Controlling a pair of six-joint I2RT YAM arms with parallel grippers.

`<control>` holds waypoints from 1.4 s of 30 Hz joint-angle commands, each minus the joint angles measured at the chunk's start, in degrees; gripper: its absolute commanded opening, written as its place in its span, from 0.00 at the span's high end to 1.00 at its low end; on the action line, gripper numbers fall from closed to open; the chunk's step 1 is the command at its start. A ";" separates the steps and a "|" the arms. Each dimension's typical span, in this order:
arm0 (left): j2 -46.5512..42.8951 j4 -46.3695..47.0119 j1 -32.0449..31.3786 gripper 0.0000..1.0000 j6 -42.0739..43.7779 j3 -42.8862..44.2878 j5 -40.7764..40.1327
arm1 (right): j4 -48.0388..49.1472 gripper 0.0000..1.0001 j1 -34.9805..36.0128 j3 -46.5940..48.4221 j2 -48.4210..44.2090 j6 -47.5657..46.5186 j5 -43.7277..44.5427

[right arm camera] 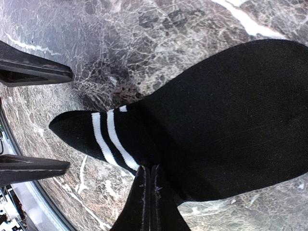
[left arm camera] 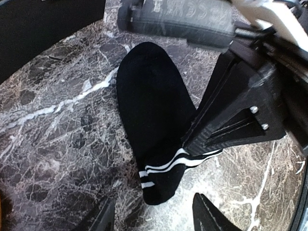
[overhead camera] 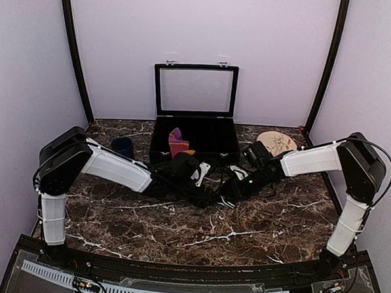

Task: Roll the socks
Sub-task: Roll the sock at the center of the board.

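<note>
1. Nearest, on the middle of the table [overhead camera: 178, 232], the black sock [left arm camera: 154, 106] lies flat. Its white-striped cuff end points at the left fingers [left arm camera: 208, 217].
2. The left fingers are spread wide, one on each side of the cuff tip and touching nothing. They look set to close on that end, likely so that the roll can begin there.
3. The right fingers [right arm camera: 143, 197] are pressed together on the sock's edge just beside the stripes, pinching a fold of cloth. This probably anchors the sock so that it does not slide on the smooth marble.
4. Farther back stands the open box [overhead camera: 229, 148], with the red sock [overhead camera: 176, 143] inside it at the left. It is not yet rolled.
5. Flanking the box are a cup [overhead camera: 123, 146] on the left and a wooden disc [overhead camera: 276, 142] on the right, both well apart from the work.
</note>
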 commanded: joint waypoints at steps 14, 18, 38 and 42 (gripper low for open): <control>2.51 -1.83 -0.22 0.42 -0.45 3.38 -0.74 | -0.43 1.00 -0.77 -0.25 0.71 -1.05 1.20; 3.26 -2.33 -0.17 0.42 -0.70 4.37 -1.06 | -0.60 1.00 -0.78 -0.05 0.64 -1.05 1.30; 6.26 -3.77 0.83 0.41 -3.82 6.29 -2.38 | -1.51 1.00 -0.70 1.00 0.93 -1.66 1.71; 6.13 -3.56 0.84 0.41 -4.12 6.81 -1.64 | -1.81 1.00 -0.57 1.31 1.19 -1.74 2.03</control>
